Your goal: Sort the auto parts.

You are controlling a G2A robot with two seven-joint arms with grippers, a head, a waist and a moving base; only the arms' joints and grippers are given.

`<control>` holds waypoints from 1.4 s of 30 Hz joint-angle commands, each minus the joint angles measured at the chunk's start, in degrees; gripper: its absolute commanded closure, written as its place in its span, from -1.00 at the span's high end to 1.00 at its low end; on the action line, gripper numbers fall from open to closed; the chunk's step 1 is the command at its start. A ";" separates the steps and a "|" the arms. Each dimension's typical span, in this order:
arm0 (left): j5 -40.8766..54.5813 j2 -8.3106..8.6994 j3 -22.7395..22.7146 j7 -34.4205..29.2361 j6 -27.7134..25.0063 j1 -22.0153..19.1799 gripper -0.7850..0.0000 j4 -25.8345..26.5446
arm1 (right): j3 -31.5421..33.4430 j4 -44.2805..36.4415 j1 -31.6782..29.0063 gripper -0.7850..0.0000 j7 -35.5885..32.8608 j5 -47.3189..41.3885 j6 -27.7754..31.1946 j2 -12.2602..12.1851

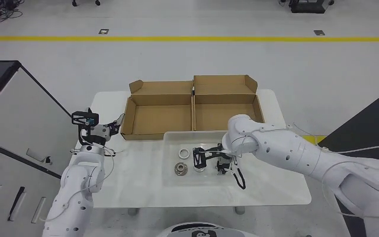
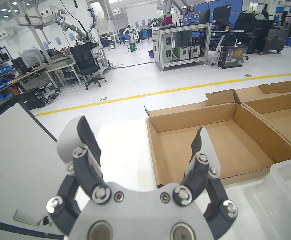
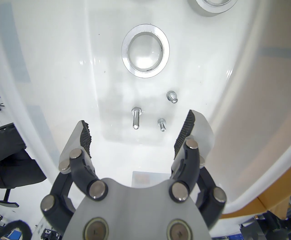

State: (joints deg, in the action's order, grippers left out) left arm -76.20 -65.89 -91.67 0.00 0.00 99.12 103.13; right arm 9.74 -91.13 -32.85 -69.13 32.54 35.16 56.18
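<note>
Down low inside a glossy white plastic tray (image 3: 68, 68): right gripper (image 3: 137, 123), ribbed black rubber pads (image 3: 86, 136) on pale metal fingers, spread wide and gripping nothing. Just ahead of the fingertips, flat on the tray floor, a long bolt (image 3: 136, 118) of bright steel, hex head pointing away from the gripper. Beside it, nearer one finger, a short bolt (image 3: 161, 124). A little farther ahead, apart from both, another stubby bolt (image 3: 172, 97) with a threaded tip. Farther ahead again, a thick metal ring (image 3: 145, 51), round, brushed silver, lying flat and touching none of the bolts. Beyond that, part of a second ring (image 3: 213, 6) in the same dull silver. From above, beside the second ring, a darker round flanged part (image 1: 180, 169).

Off by the table's edge, left gripper (image 2: 142, 129), raised above the smooth white table (image 2: 122, 147), jaws likewise apart and holding nothing, with the same ridged black pads. Ahead and toward one finger, a shallow cardboard box (image 2: 227, 145), brown and matte, flaps standing up, with a twin box (image 2: 272, 106) side by side against it. Close to that same finger, a translucent corner of the tray.

Farther off, pale polished floor crossed by a yellow line (image 2: 159, 93), a black mesh office chair (image 2: 87, 61), metal-framed benches and desks with dark monitors.
</note>
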 commanded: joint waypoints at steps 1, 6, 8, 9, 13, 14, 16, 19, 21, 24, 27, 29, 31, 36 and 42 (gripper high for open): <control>0.00 0.00 0.00 0.00 0.00 0.00 1.00 0.00 | 0.00 0.17 -0.11 0.68 -0.11 0.28 -0.11 0.14; 0.00 0.00 0.00 0.00 0.00 0.00 1.00 0.00 | 0.00 0.29 -0.43 0.47 -0.55 0.83 -0.55 0.47; 0.00 0.00 0.00 0.00 0.00 0.00 1.00 0.00 | 0.00 0.33 -0.57 0.26 -0.78 1.04 -0.78 0.61; 0.00 0.00 0.00 0.00 0.00 0.00 1.00 0.00 | 0.00 0.27 -0.59 0.13 -0.84 1.10 -0.84 0.67; 0.00 0.00 0.00 0.00 0.00 0.00 1.00 0.00 | 0.00 0.43 -0.56 -0.02 -0.78 1.24 -0.78 0.85; 0.00 0.00 0.00 0.00 0.00 0.00 1.00 0.00 | 0.00 0.44 -0.56 -0.04 -0.84 1.32 -0.84 0.88; 0.00 0.00 0.00 0.00 0.00 0.00 1.00 0.00 | 0.00 0.37 -0.61 -0.10 -0.98 1.53 -0.98 0.94; 0.00 0.00 0.00 0.00 0.00 0.00 1.00 0.00 | 0.00 0.35 -0.63 -0.13 -1.18 1.61 -1.18 1.01; 0.00 0.00 0.00 0.00 0.00 0.00 1.00 0.00 | 0.00 0.35 -0.67 -0.14 -1.33 1.61 -1.33 1.05; 0.00 0.00 0.00 0.00 0.00 0.00 1.00 0.00 | 0.00 0.47 -0.80 -0.15 -1.33 1.68 -1.33 1.10; 0.00 0.00 0.00 0.00 0.00 0.00 1.00 0.00 | 0.00 0.81 -1.00 -0.16 -1.18 1.78 -1.18 1.16; 0.00 0.00 0.00 0.00 0.00 0.00 1.00 0.00 | 0.00 1.02 -1.17 -0.18 -1.11 1.96 -1.11 1.24; 0.00 0.00 0.00 0.00 0.00 0.00 1.00 0.00 | 0.00 1.28 -1.32 -0.20 -1.09 2.13 -1.09 1.35; 0.00 0.00 0.00 0.00 0.00 0.00 1.00 0.00 | 0.00 1.80 -1.41 -0.47 -1.25 2.37 -1.25 1.66; 0.00 0.00 0.00 0.00 0.00 0.00 1.00 0.00 | 0.00 2.02 -1.42 -1.00 -2.70 2.87 -2.70 2.04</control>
State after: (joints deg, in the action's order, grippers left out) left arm -76.20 -65.89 -91.67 0.00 0.00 99.12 103.13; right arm 9.74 -89.07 -34.30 -71.50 35.24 32.79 58.17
